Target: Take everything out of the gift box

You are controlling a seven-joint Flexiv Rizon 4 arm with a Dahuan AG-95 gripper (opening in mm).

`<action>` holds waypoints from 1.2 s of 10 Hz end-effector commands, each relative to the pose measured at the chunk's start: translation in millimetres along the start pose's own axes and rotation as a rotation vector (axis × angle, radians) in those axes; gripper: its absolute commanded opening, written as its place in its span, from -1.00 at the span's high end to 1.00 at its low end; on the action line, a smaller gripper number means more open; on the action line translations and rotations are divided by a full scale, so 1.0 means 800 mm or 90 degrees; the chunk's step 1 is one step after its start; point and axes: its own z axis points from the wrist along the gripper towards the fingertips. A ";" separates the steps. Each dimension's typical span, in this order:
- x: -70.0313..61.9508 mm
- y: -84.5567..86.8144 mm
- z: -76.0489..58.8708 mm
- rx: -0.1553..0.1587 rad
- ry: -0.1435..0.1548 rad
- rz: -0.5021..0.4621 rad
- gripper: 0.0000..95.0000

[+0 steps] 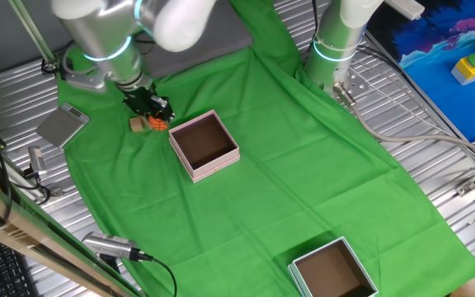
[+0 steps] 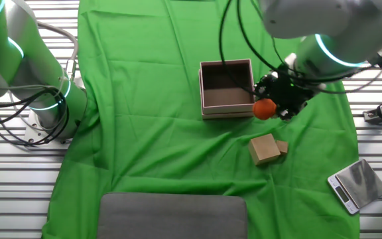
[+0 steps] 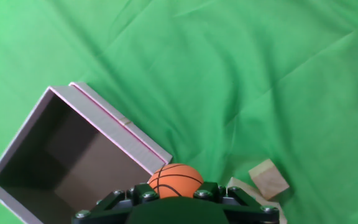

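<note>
The gift box (image 1: 205, 145) has pale pink walls and a dark brown inside, and it looks empty; it also shows in the other fixed view (image 2: 225, 88) and the hand view (image 3: 73, 155). My gripper (image 2: 270, 106) is shut on the orange ball (image 2: 264, 109), held just outside the box's wall, above the cloth. The ball shows between the fingers in the hand view (image 3: 175, 180) and in both fixed views (image 1: 161, 126). The tan wooden cube (image 2: 264, 149) lies on the cloth beside the box, with a smaller brown block (image 2: 282, 147) against it.
A larger teal-grey box (image 1: 334, 271) with a brown inside sits at the cloth's near edge. A small scale (image 2: 358, 184) lies on the metal table beside the cloth. A second arm's base (image 1: 336, 41) stands at the cloth's far side. A grey pad (image 2: 172, 216) lies nearby.
</note>
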 end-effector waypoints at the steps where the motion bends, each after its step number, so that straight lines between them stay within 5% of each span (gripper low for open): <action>1: 0.003 0.003 0.000 0.015 -0.005 0.068 1.00; 4: 0.010 0.000 -0.003 0.038 0.011 0.108 1.00; 7: 0.042 -0.049 -0.012 0.033 0.010 0.077 1.00; 9: 0.073 -0.109 -0.003 0.033 0.000 0.012 1.00; 12: 0.099 -0.156 0.013 0.035 0.000 -0.050 1.00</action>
